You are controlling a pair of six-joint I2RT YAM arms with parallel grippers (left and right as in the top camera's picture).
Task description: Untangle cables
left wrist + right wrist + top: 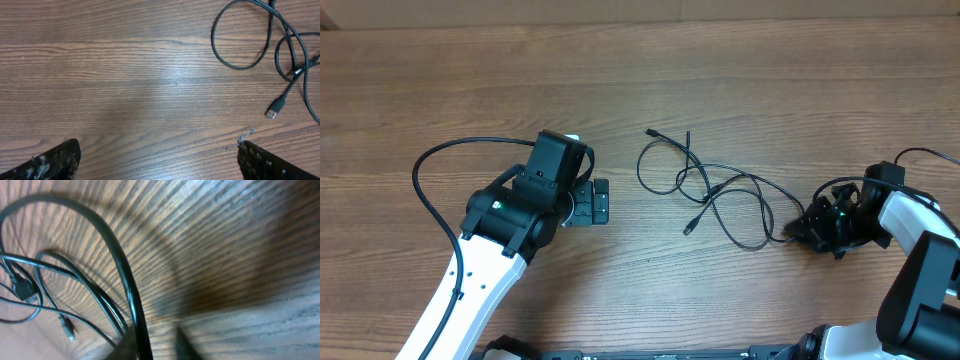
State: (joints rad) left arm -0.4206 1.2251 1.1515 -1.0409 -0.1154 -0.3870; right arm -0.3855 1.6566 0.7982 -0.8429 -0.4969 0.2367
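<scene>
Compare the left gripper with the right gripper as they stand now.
The left gripper is wide open; the right gripper has its fingers closer together, clamped or not unclear. The left gripper is over bare table, apart from the cables; the right gripper has one cable running between its fingers. Both point toward the tangle.

Wood-grain table: 1 brown surface filling all 3 views, its grain running parallel to the far and near edges. A paler band lines the far edge. Diffuse light leaves a soft sheen toward the centre.
</scene>
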